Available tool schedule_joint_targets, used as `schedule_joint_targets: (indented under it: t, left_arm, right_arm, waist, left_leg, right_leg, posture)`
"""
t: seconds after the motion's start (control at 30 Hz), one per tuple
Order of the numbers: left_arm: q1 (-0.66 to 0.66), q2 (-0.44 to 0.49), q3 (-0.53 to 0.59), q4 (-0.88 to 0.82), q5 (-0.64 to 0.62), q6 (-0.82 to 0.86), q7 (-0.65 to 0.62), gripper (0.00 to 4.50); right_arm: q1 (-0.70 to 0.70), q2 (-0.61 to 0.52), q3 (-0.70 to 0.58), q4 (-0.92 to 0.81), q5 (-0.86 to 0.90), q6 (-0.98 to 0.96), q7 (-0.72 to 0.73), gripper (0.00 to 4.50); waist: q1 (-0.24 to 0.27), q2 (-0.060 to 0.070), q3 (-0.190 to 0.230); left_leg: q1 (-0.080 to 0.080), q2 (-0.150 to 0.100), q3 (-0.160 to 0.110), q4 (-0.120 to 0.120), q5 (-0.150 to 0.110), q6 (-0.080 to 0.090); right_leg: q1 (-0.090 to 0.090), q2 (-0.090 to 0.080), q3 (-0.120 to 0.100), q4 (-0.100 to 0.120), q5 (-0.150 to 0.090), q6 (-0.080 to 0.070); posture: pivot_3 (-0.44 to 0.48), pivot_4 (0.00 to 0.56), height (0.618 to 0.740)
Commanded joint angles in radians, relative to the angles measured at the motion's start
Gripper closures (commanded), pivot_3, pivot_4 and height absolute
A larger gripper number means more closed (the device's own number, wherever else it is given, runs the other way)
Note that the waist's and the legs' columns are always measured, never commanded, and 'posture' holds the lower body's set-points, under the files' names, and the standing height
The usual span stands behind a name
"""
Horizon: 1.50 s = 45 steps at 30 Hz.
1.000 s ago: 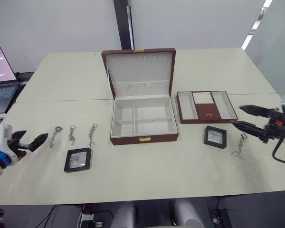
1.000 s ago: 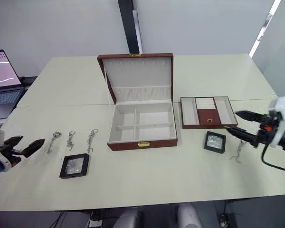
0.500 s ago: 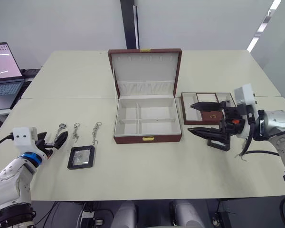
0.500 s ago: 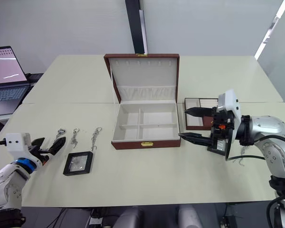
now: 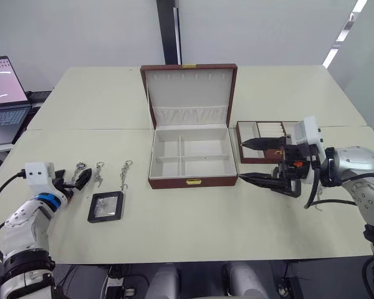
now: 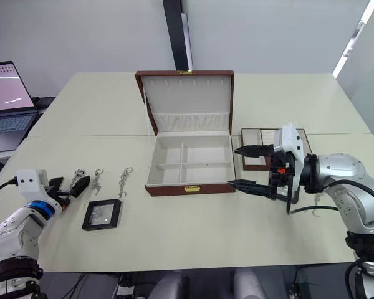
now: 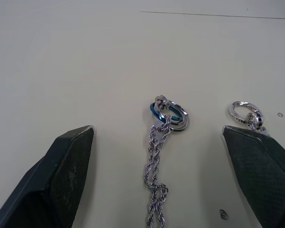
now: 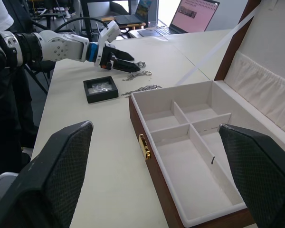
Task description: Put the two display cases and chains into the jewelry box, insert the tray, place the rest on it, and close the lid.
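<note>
The left hand [image 7: 156, 137] hangs wide open over the leftmost chain [image 7: 159, 156] near the bench's [image 5: 193, 212] left edge. The right hand [image 5: 252, 162] gapes wide, empty, beside the open jewelry box [image 5: 190, 159], mid-bench.

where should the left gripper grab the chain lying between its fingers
Probably at the twisted links just below the ring of the chain, coming in low and slanted. It lies flat on the table, centred between the open left gripper fingers, so closing there should pinch the strands.
</note>
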Motion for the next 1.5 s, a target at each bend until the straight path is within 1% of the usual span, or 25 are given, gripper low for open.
schedule_joint_targets:
  t: [0.03,0.1,0.2,0.27,0.37,0.5,0.63,0.67,1.0,1.07,1.23,1.4,1.5]
  left_arm:
    - [0.004,0.022,-0.013,0.053,0.018,-0.024,-0.015,0.00]
    - [0.003,0.023,-0.017,0.063,0.019,-0.028,-0.020,0.00]
    - [0.006,0.019,-0.023,0.068,0.019,-0.034,-0.021,0.57]
    - [0.010,0.014,-0.025,0.064,0.018,-0.035,-0.022,1.12]
    - [0.013,0.010,-0.027,0.062,0.017,-0.036,-0.022,2.07]
    - [0.018,0.007,-0.027,0.056,0.014,-0.034,-0.022,3.25]
    - [0.026,0.004,-0.027,0.047,0.011,-0.032,-0.019,4.42]
    - [0.027,0.004,-0.026,0.047,0.010,-0.032,-0.018,4.47]
    - [0.024,0.005,-0.024,0.026,0.003,-0.021,-0.014,4.47]
    - [0.025,0.005,-0.012,0.006,-0.013,-0.015,-0.021,4.47]
    - [0.051,-0.001,0.027,-0.181,-0.082,0.052,0.000,4.47]
    - [0.067,-0.024,0.049,-0.493,-0.182,0.210,0.088,4.47]
    - [0.067,-0.055,0.024,-0.663,-0.232,0.298,0.147,4.47]
  right_arm:
    - [-0.003,0.002,-0.014,-0.010,-0.011,-0.024,-0.008,0.01]
    - [0.000,0.003,-0.013,-0.007,-0.014,-0.027,-0.008,0.01]
    - [0.004,0.006,-0.009,-0.006,-0.016,-0.028,-0.009,0.00]
    - [0.013,0.007,-0.004,-0.002,-0.022,-0.032,-0.008,0.00]
    - [0.026,0.006,0.004,0.007,-0.038,-0.040,-0.005,0.00]
    - [0.041,0.012,0.006,0.013,-0.041,-0.047,-0.011,0.00]
    - [0.067,0.035,0.002,0.023,-0.045,-0.073,-0.015,0.00]
    - [0.073,0.040,0.005,0.026,-0.049,-0.080,-0.015,0.00]
    - [0.119,0.098,0.033,0.091,-0.115,-0.181,0.003,0.00]
    - [0.119,0.102,0.031,0.096,-0.118,-0.188,0.001,0.00]
    - [0.098,0.100,0.016,0.085,-0.107,-0.184,-0.008,0.00]
    - [0.072,0.095,0.002,0.092,-0.104,-0.185,-0.011,0.00]
    - [0.056,0.093,-0.001,0.103,-0.109,-0.190,-0.008,0.00]
  waist:
    - [0.000,0.000,0.000]
    - [0.000,0.000,0.000]
    - [0.000,0.000,0.000]
    - [0.001,0.000,0.000]
    - [0.001,0.000,0.000]
    - [0.001,0.000,0.000]
    - [0.000,0.000,0.000]
    - [0.000,0.000,0.000]
    - [0.001,0.000,0.000]
    - [0.000,0.000,0.000]
    - [0.001,-0.001,0.000]
    - [0.001,-0.002,0.000]
    - [0.002,-0.002,0.000]
  left_leg:
    - [0.000,0.000,0.000,0.000,0.000,0.000]
    - [0.000,0.000,0.000,0.000,0.000,0.000]
    - [0.001,0.000,0.000,0.000,0.000,0.000]
    - [0.000,0.000,0.000,0.000,0.000,0.000]
    - [0.000,0.000,0.000,0.000,0.000,0.000]
    - [0.001,0.000,0.000,0.000,0.000,0.000]
    - [0.001,0.000,0.000,0.000,0.000,0.000]
    - [0.001,0.000,0.000,0.000,0.000,0.000]
    - [0.001,0.000,0.001,0.000,0.000,0.000]
    - [0.001,0.000,0.001,0.000,0.000,0.000]
    - [0.001,0.000,0.000,0.000,0.000,0.000]
    - [0.000,0.001,-0.001,0.000,0.000,0.000]
    - [0.000,0.000,-0.001,0.000,0.000,0.000]
  right_leg:
    - [0.000,0.000,0.000,0.000,0.000,0.000]
    - [0.000,0.000,0.000,0.000,0.000,0.000]
    - [0.000,0.000,0.000,0.000,0.000,0.000]
    - [0.000,0.000,0.000,0.000,0.000,0.000]
    - [0.000,0.000,0.000,0.000,0.000,0.000]
    - [0.000,0.000,0.000,0.000,0.000,0.000]
    - [0.000,0.000,0.000,0.000,0.000,0.000]
    - [0.001,0.000,0.000,0.000,0.000,0.000]
    - [0.001,0.000,0.000,0.000,0.000,0.000]
    - [0.001,0.000,0.000,0.000,0.000,0.000]
    - [0.001,0.000,0.000,0.000,0.000,0.000]
    - [0.000,0.000,-0.001,0.000,0.000,0.000]
    - [0.001,-0.001,0.000,-0.001,0.000,0.000]
  posture:
    - [0.000,0.150,0.740]
    - [0.000,0.150,0.740]
    - [0.000,0.150,0.740]
    - [0.000,0.150,0.740]
    - [0.000,0.150,0.740]
    - [0.000,0.150,0.740]
    - [0.000,0.150,0.740]
    - [0.000,0.150,0.740]
    - [0.000,0.150,0.740]
    - [0.000,0.150,0.740]
    - [0.000,0.150,0.740]
    - [0.000,0.150,0.740]
    - [0.000,0.150,0.740]
